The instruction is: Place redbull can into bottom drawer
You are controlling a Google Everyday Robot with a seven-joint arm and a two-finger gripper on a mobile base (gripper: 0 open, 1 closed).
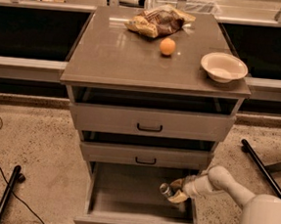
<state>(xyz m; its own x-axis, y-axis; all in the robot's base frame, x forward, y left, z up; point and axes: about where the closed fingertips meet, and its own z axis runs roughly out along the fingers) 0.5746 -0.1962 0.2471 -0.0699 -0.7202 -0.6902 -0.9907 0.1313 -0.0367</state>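
Below the surface (pixel 115 58), the gripper (pixel 176 192) is letting go of the redbull can (pixel 165 188) inside the bottom drawer (pixel 123 193), rightward; finish releasing gently.

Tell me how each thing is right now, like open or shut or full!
gripper, opening around the redbull can, down inside the bottom drawer, right side.
redbull can, being let go, tilted.
bottom drawer, pulled open.
middle drawer, mostly pushed in.
top drawer, mostly pushed in.
bowl, upright, looks empty.
orange, whole, on the cabinet top.
snack bag, crumpled, lying down.
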